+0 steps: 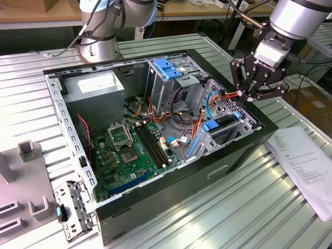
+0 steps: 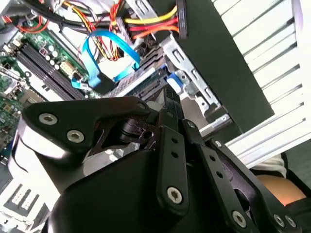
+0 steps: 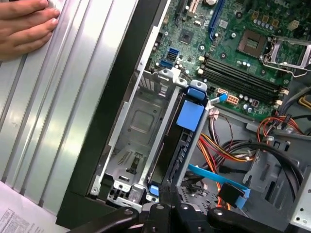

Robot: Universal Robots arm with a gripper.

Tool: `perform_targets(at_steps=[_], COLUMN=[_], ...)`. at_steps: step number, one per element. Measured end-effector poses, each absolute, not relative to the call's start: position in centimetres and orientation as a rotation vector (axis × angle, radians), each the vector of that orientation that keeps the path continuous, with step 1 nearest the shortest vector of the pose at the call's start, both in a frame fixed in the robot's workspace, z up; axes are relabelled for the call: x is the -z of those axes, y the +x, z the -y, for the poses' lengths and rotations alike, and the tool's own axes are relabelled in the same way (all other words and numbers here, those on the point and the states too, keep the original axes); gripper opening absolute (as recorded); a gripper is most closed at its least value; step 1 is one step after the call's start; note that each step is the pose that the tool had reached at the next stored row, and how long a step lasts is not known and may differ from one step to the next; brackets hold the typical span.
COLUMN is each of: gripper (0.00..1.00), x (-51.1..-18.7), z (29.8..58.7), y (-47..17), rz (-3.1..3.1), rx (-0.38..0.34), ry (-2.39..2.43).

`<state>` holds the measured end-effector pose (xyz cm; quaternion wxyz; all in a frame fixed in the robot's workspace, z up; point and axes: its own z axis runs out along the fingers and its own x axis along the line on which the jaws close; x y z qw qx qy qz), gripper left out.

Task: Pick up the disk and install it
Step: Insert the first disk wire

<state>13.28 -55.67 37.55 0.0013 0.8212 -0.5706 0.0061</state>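
- One disk [image 1: 224, 126] stands on edge in the grey cage [image 1: 207, 142] at the case's [image 1: 171, 189] near corner, right of centre in the exterior view. Its blue rail faces up, and it is tilted slightly.
- In the first wrist view the disk [image 3: 188, 116] sits in the cage's [image 3: 138, 121] slot, its blue tab pointing toward the motherboard [image 3: 233, 43].
- My claw [image 1: 247, 97] hangs over the disk's far end, toward the exterior view's right. The fingers are clenched to a point with nothing between them. I cannot tell whether the tips touch the disk.
- Both wrist views show my claw [image 2: 169, 99] [image 3: 167, 194] with its fingers drawn together, right by the blue end of the rail.
- A blue cable [image 3: 214, 177] and a bundle of red, orange and yellow wires [image 1: 197, 122] lie just beside the cage.
- Behind them stands a taller cage with a blue handle [image 1: 167, 67]. The power supply [image 1: 96, 85] sits in the case's upper left corner.
- The case rests on a ribbed metal table [image 1: 233, 218], and a printed sheet [image 1: 306, 163] lies at the exterior view's right edge.
- A person's hand [image 3: 24, 26] rests flat on the table in the first wrist view.
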Motion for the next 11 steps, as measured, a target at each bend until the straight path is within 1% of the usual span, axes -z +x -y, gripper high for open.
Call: perform_targets(at_steps=[11], gripper=[0.11], x=[-37.5], z=[54.3], y=[15.0], rz=[1.754], rx=[-0.019], ry=[2.603])
